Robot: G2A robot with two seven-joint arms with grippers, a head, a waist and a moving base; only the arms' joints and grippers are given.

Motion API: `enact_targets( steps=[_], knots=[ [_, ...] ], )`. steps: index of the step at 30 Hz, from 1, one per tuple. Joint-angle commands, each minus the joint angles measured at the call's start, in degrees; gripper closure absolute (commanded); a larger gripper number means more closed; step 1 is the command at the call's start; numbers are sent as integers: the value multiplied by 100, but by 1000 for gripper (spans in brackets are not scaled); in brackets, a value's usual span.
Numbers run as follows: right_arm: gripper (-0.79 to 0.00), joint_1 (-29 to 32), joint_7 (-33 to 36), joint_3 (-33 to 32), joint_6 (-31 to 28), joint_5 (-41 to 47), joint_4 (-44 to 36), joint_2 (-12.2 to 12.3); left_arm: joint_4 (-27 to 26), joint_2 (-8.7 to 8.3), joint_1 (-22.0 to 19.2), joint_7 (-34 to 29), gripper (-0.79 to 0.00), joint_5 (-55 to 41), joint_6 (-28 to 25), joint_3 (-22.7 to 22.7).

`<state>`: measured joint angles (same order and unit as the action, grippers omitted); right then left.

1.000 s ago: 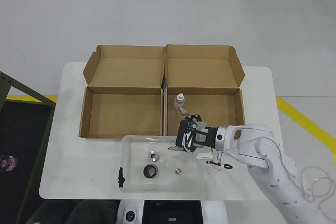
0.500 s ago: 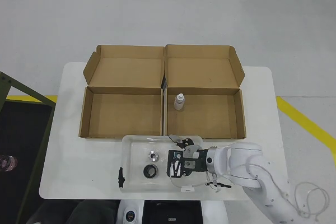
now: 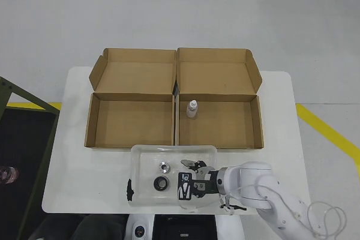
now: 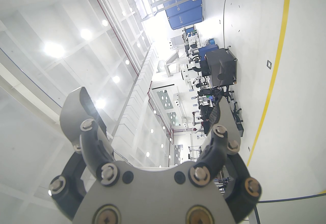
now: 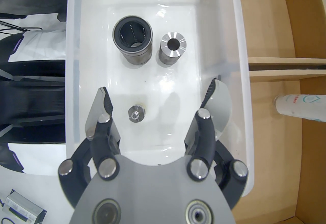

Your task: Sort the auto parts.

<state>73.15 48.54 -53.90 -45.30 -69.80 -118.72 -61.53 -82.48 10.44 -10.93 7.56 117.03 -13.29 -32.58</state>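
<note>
The clear bin (image 3: 168, 150) sits at 6 o'clock on the white table (image 3: 78, 168). Two open cardboard boxes lie side by side beyond it at 12 o'clock, the left box (image 3: 129, 123) and the right box (image 3: 225, 126). The right gripper (image 5: 158, 90) hangs above the bin, jaws spread wide and holding nothing. The small steel stud (image 5: 136, 114) stands on the bin floor below its fingers, nearer the 6 o'clock finger and not touching it. At 9 o'clock from the gripper (image 3: 188, 177) stand the linear bearing (image 5: 132, 42) and, just beside it at its 12 o'clock, the slotted steel collet (image 5: 172, 49), both bore-up. The 12 o'clock finger is close to the bin's far wall, which stands between the gripper and the boxes. A white bottle (image 3: 192, 108) stands in the right box near its 10 o'clock corner. A scrap of black tape (image 3: 130, 191) clings to the bin's 8 o'clock corner. From above, the gripper covers the stud. The fingertips do not touch the bin floor. The bottle (image 5: 298, 105) is cut off at the edge of the right wrist view. The left gripper (image 4: 150, 101) points up at a hall ceiling, jaws wide and empty.
</note>
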Motion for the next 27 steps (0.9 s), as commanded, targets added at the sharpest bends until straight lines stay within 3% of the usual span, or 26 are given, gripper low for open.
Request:
enact_targets(
  steps=[1, 13, 19, 27],
  knots=[
    [-622, 19, 30, 17, -14, -21, 37, 12, 0, 0, 0, 0, -785, 0, 0, 0],
    [-511, -4, 317, 249, 69, -365, 132, 39, 0, 0, 0, 0, -785, 0, 0, 0],
    [-406, -83, 502, 444, 110, -492, 201, 26, 0, 0, 0, 0, -785, 0, 0, 0],
    [-382, -249, 617, 627, 188, -500, 422, -6, 0, 0, 0, 0, -785, 0, 0, 0]
  ],
)
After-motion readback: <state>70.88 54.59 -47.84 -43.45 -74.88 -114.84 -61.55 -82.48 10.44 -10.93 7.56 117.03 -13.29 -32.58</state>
